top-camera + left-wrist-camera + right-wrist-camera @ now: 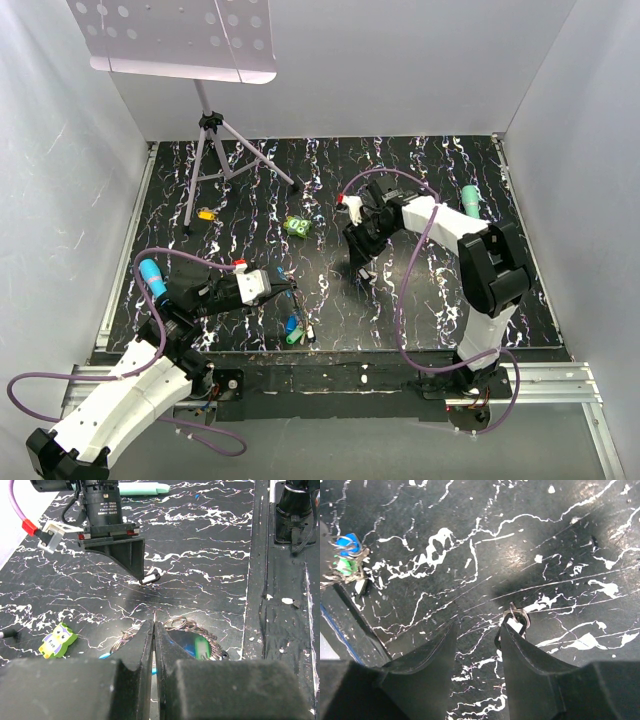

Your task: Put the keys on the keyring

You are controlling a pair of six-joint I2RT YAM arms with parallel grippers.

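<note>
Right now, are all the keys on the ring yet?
Not yet. The blue and green keys look bunched on the keyring beside the shut left claw. The open right claw is down by one loose key, not gripping it. That one is left to add.

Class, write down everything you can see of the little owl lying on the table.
The owl is a small flat figure with a green body, purple head, white eyes and a yellow belly bearing dark marks; it looks like rubber or plastic. It lies face up on the black marbled table, near its middle, with nothing touching it.
</note>
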